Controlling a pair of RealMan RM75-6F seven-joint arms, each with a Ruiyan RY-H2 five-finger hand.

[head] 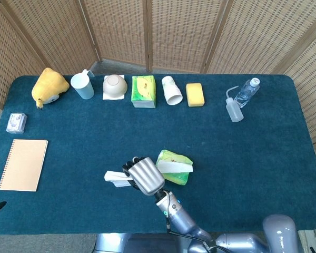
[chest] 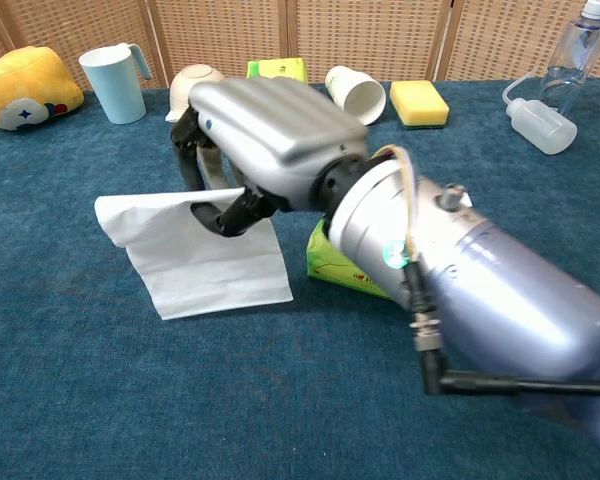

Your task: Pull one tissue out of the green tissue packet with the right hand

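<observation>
Our right hand holds a white tissue, fingers pinching its top edge. The green tissue packet lies just beside it on the table.

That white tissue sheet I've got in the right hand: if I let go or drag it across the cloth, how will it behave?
Likely floppy: the white tissue sheet drapes limply from the right hand, its lower edge apparently on the blue tablecloth. Probably very light, so it may drift when released. Dragged, it would probably crumple or fold rather than slide flat.

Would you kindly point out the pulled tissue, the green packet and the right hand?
tissue (chest: 205, 265), chest view, middle of the sheet
green packet (head: 173, 166), head view, top face
right hand (head: 145, 176), head view, back of the hand
</observation>
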